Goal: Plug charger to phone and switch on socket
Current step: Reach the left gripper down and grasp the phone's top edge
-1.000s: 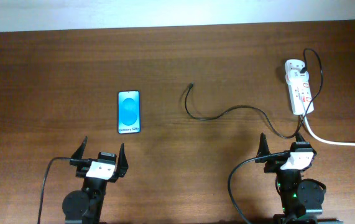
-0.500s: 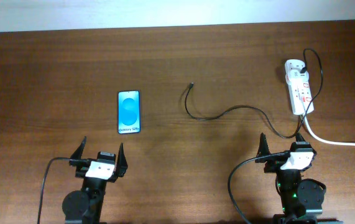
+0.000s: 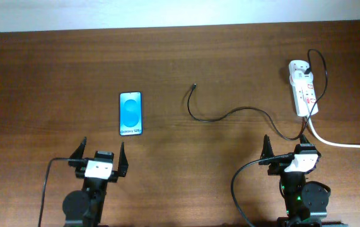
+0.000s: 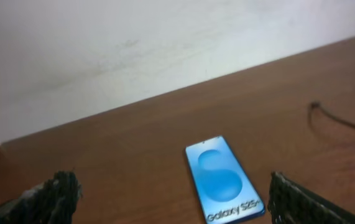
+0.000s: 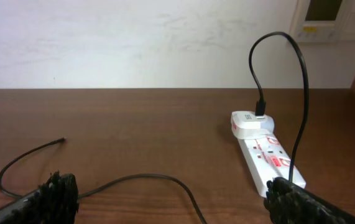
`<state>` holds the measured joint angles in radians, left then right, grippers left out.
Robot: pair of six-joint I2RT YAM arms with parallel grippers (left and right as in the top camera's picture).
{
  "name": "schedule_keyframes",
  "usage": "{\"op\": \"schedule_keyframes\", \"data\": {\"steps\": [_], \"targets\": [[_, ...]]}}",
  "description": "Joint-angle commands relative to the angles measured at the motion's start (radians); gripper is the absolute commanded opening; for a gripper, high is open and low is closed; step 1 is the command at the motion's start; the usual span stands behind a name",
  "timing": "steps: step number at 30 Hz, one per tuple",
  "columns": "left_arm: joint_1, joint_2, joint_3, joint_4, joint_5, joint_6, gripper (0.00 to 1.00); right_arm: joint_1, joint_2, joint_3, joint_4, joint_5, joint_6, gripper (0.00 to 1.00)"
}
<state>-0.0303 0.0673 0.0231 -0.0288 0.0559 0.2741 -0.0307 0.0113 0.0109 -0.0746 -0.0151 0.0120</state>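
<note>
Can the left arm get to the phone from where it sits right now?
Probably yes. The phone lies flat just ahead of the open left gripper, with only bare table between them. The charger lies off to the side, out of that path.

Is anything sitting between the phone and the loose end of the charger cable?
No. In the overhead view, only bare wooden table separates the phone from the loose end of the charger cable.

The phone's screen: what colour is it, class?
The phone screen is bright blue with dark lettering; clearest in the left wrist view.
</note>
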Motion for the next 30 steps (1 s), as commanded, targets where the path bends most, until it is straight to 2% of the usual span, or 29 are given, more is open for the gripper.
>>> {"op": "schedule_keyframes", "data": {"steps": [1, 7, 10, 13, 17, 18, 21, 24, 25, 26, 30], "targets": [[0.007, 0.183, 0.106, 0.084, 0.015, -0.105, 1.00, 0.007, -0.002, -0.005, -0.005, 0.005, 0.003, 0.99], [0.007, 0.542, 0.392, 0.083, 0.066, -0.106, 1.00, 0.007, -0.002, -0.005, -0.005, 0.005, 0.003, 0.98], [0.007, 0.727, 0.560, 0.019, 0.142, -0.106, 1.00, 0.007, -0.002, -0.005, -0.005, 0.005, 0.003, 0.98], [0.007, 0.972, 0.811, -0.182, 0.179, -0.106, 0.99, 0.007, -0.002, -0.005, -0.005, 0.005, 0.003, 0.98], [0.007, 1.298, 1.193, -0.627, 0.283, -0.105, 0.99, 0.007, -0.002, -0.005, -0.005, 0.005, 0.003, 0.99], [0.007, 1.346, 1.222, -0.692, 0.292, -0.105, 0.99, 0.007, -0.002, -0.005, -0.005, 0.005, 0.003, 0.98], [0.007, 1.444, 1.222, -0.757, 0.300, -0.105, 0.99, 0.007, -0.002, -0.005, -0.005, 0.005, 0.003, 0.99], [0.007, 1.500, 1.223, -0.740, 0.350, -0.105, 0.99, 0.007, -0.002, -0.005, -0.005, 0.005, 0.003, 0.98], [0.007, 1.510, 1.228, -0.730, 0.305, -0.169, 0.97, 0.007, -0.002, -0.005, -0.005, 0.005, 0.003, 0.98], [0.007, 1.546, 1.266, -0.746, 0.182, -0.286, 0.98, 0.007, -0.002, -0.005, -0.005, 0.005, 0.003, 0.98], [-0.007, 1.761, 1.587, -0.979, 0.066, -0.289, 1.00, 0.007, -0.002, -0.005, -0.005, 0.005, 0.003, 0.98]]}}
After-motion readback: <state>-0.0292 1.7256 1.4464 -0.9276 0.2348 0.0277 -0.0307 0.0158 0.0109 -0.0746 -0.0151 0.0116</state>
